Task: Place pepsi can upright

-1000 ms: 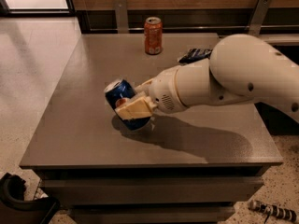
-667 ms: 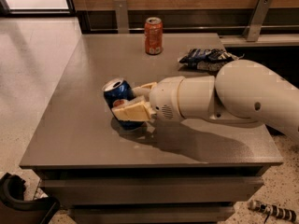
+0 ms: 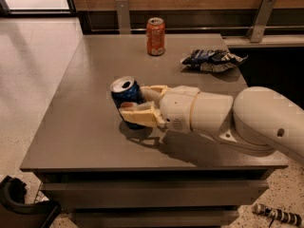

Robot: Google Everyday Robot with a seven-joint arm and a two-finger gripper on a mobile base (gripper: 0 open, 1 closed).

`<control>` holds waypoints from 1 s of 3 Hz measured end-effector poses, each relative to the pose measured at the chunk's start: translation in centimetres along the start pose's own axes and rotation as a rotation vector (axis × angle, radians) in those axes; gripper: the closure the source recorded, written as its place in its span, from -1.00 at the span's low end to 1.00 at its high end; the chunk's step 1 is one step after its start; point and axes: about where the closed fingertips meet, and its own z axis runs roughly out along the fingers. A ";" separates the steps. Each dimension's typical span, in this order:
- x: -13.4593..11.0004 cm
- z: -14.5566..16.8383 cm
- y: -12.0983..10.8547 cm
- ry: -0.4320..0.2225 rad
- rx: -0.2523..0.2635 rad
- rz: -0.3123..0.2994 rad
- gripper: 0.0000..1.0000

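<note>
Pepsi can [image 3: 126,99] stands close to upright near the middle of the tabletop [image 3: 80,84], its silver top with the opened mouth facing up and leaning only a little toward the left edge. The pincer [image 3: 133,102] is pinching it from the right side, one cream finger across the front of the blue wall and the other behind it, so the grip has not been let go. By my reading the main part of the job is nearly done: the Pepsi can is turned the right way up and its base sits at or just above the surface, though whether it bears its own weight there cannot be told because a dark shadow hides the bottom rim. What is left is to settle it flat, release, and draw the arm [image 3: 247,118] back without knocking it. The Pepsi can is thin, smooth aluminium, a glossy cylinder that could slip or dent under a hard squeeze. The tabletop is a matt grey-brown slab, flat and hard. Farther back an orange soda can [image 3: 155,36] stands upright, and a crumpled blue-and-white snack bag [image 3: 211,60] lies to its right, both well apart from the pincer.
</note>
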 end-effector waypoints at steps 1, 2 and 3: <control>0.3 0.1 0.1 -0.047 0.004 -0.011 1.00; -0.2 0.9 0.3 -0.067 -0.024 -0.025 1.00; -0.8 1.5 0.5 -0.070 -0.045 -0.038 1.00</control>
